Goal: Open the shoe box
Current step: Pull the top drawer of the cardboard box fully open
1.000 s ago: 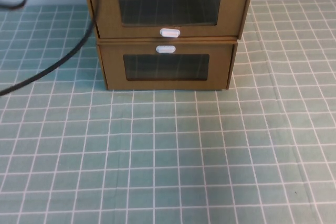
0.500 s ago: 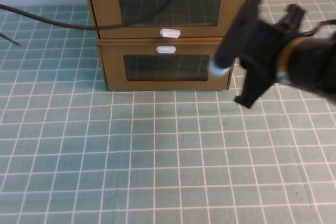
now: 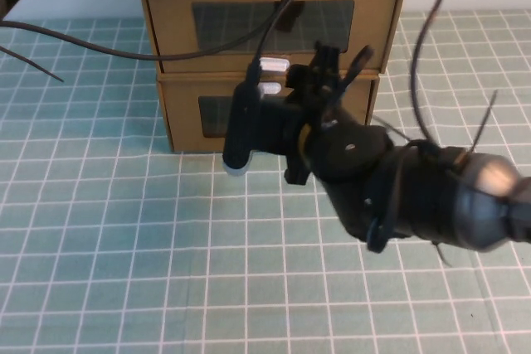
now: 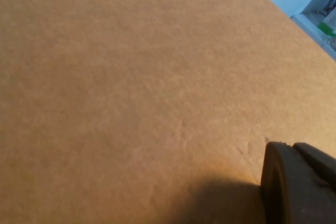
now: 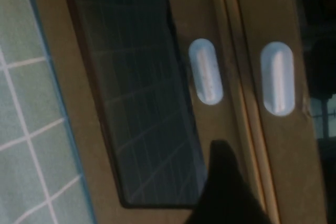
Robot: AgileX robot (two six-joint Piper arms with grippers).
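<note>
Two brown cardboard shoe boxes are stacked at the back of the table, the upper box on the lower box. Each front has a dark window and a white handle: upper handle, lower handle. My right gripper is in front of the middle of the boxes, at the seam between them, with its fingers spread and nothing in them. One dark fingertip shows close to the lower box's window. My left gripper's finger rests over the upper box's top.
The green checked tablecloth covers the table in front of the boxes. Black cables hang across the upper box and the left of the table. My right arm reaches in from the right edge.
My right arm has swung in from the right and now points at the box fronts near the handles. The left arm has appeared above the upper box.
</note>
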